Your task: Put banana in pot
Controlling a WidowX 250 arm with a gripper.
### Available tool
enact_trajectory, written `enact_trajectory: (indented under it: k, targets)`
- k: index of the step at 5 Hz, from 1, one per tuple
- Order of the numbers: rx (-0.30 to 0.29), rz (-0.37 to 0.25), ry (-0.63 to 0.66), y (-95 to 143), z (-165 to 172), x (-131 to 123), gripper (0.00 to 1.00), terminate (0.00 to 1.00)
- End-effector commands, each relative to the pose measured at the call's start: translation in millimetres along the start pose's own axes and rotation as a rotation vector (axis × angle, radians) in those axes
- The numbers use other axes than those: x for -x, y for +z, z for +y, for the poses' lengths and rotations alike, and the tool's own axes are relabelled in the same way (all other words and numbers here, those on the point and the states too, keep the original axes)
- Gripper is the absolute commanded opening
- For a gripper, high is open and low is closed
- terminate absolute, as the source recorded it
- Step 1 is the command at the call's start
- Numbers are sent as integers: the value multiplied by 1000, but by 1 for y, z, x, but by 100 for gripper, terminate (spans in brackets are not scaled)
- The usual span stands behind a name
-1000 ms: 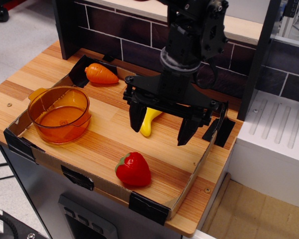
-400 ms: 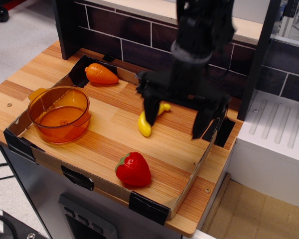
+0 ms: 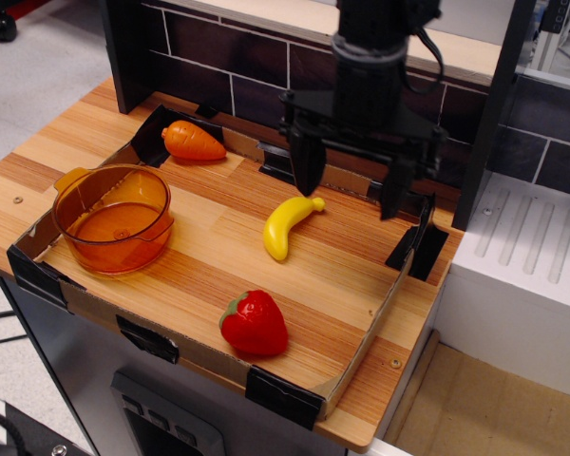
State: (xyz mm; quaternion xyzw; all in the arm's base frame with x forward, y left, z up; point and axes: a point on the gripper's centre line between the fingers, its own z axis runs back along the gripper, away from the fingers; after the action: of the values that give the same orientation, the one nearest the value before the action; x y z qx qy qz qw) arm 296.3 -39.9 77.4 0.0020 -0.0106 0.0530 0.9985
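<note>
While the end effector [image 3: 352, 190] hangs spread wide and empty, the banana [image 3: 287, 226] lies just below-left.

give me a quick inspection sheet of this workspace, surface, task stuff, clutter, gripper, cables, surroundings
surface: wooden tabletop with a low cardboard border held by black tape at the corners
banana: lying flat near the middle of the board, not gripped
pot: upright at the left edge, nothing inside
clutter: carrot at the back left corner; strawberry near the front edge
gripper: open, jaws spread wide, raised behind and right of the banana, holding nothing
cables: black cable looping off the arm's upper part
surroundings: dark tiled back wall; white unit to the right; grey floor
</note>
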Motion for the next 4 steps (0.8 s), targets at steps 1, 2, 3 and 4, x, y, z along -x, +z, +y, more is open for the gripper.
enact_trajectory:
  k: [1,2,3,4]
  targets:
    - [-72,-3,-24,-23,33,-30,100,0]
    - [-109,-1,-21,-35,50,-36,100,0]
    - [-130,15,-26,-45,56,-36,100,0]
    - [-139,43,-36,-57,55,-34,100,0]
